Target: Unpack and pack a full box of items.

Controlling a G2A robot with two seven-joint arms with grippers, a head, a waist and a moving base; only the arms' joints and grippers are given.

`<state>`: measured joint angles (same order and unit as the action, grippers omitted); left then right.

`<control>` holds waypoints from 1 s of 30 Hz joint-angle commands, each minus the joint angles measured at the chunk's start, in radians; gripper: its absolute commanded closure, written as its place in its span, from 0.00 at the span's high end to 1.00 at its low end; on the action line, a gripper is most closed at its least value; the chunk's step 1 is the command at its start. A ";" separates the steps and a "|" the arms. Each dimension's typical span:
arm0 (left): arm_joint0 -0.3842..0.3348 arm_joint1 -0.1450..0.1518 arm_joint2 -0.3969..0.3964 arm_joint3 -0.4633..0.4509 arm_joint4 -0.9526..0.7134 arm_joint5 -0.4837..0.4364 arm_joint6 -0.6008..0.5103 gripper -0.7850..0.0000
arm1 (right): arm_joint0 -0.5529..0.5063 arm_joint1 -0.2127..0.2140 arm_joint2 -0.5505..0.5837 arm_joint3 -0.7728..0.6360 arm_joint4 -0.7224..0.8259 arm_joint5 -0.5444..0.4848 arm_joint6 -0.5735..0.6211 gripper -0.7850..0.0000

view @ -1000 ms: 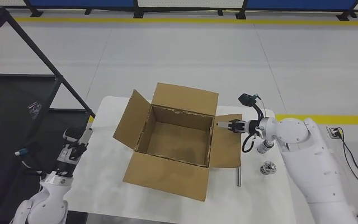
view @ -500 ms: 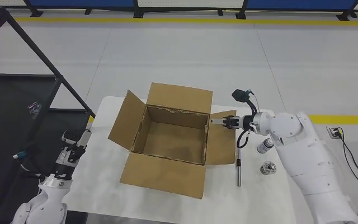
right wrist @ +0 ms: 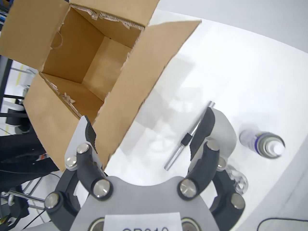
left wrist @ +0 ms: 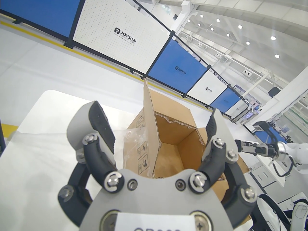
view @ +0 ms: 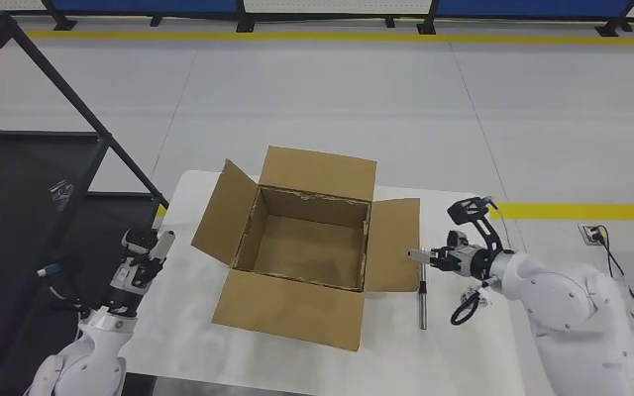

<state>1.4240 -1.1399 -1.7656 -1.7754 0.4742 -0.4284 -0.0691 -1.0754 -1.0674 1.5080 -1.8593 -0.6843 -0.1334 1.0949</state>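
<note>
Backed right tool (view: 418, 254) off box (view: 297, 312) flap toward frame right, near rod (view: 422, 307); jaws spread, empty; left tool (view: 157, 243) likewise. Box looks empty: repack next.

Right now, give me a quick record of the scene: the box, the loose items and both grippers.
box: cardboard box, flaps open, nothing inside
table: white table, the box stands on it
loose items: metal rod, spray can, round metal part, all on the table beside the box
right gripper: open, empty, by the flap near the rod
left gripper: open, empty, at the box's opposite side
</note>
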 commanded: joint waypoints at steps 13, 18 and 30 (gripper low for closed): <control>0.018 -0.001 -0.002 -0.019 0.009 -0.012 0.002 1.00 | -0.101 0.010 0.028 -0.074 -0.019 -0.065 0.021 1.00; 0.037 -0.001 -0.013 -0.025 0.006 -0.013 0.014 1.00 | -0.146 0.017 0.006 -0.093 -0.124 -0.117 0.001 1.00; 0.046 -0.004 -0.002 -0.038 0.026 -0.003 0.019 1.00 | -0.208 0.010 -0.080 -0.042 -0.256 0.054 -0.074 1.00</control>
<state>1.4704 -1.1435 -1.7680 -1.8124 0.4997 -0.4324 -0.0503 -1.2988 -1.0548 1.4421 -1.9302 -0.9292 -0.1048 1.0310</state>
